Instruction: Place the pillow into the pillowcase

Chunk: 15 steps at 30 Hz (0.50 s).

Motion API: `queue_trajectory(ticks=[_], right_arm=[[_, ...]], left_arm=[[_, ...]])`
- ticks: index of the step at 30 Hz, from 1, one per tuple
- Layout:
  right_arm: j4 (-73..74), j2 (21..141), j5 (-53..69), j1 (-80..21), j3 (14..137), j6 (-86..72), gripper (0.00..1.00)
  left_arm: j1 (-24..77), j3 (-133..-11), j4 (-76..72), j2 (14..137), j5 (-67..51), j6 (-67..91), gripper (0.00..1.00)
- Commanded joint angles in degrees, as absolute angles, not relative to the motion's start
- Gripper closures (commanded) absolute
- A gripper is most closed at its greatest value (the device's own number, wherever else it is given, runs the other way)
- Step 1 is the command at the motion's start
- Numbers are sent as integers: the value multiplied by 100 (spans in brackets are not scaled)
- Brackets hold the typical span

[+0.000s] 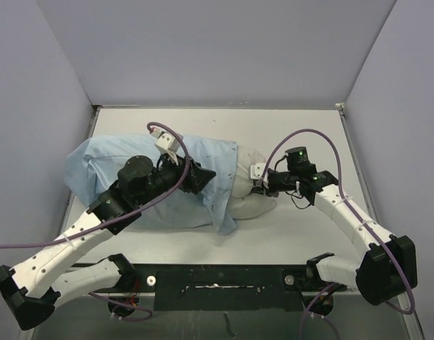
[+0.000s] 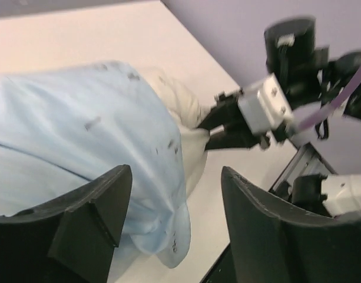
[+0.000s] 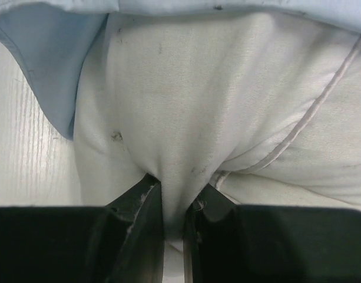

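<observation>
The light-blue pillowcase (image 1: 132, 166) lies across the table and covers most of the off-white pillow (image 1: 253, 200), whose right end sticks out of its opening. My left gripper (image 1: 206, 174) hovers over the pillowcase near that opening. In the left wrist view this gripper (image 2: 174, 218) is open, and the pillowcase (image 2: 80, 118) hem droops loose between its fingers (image 2: 92, 218). My right gripper (image 1: 258, 182) is shut on a pinched fold of the pillow's exposed end. The right wrist view shows it (image 3: 173, 203) squeezing the pillow (image 3: 227, 88) fabric, with the pillowcase (image 3: 45, 47) edge just beyond.
The white table (image 1: 294, 227) is closed in by grey walls on three sides. A black mounting rail (image 1: 224, 278) runs along the near edge between the arm bases. Purple cables (image 1: 312, 134) loop above both wrists.
</observation>
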<state>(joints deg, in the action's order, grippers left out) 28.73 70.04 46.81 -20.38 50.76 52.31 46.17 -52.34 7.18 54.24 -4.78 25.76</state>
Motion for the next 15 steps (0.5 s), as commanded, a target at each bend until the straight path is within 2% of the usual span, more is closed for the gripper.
queue_trajectory(ticks=[1, 11, 14, 15], right_arm=[[2886, 6910, 4615, -2161, 4819, 5362, 99], [2909, 6960, 4573, -2214, 4843, 5344, 100], [2928, 6961, 4592, -2215, 4847, 5352, 100], [2941, 6957, 4608, -2210, 4851, 5353, 100]], left_arm=[[4632, -6405, 2135, 5598, 557, 2301, 36], [4755, -7836, 2986, 7818, 1827, 2471, 31], [4734, -7822, 2792, 8129, 1650, 2378, 39], [4699, -7822, 2712, 8190, 1569, 2306, 49]])
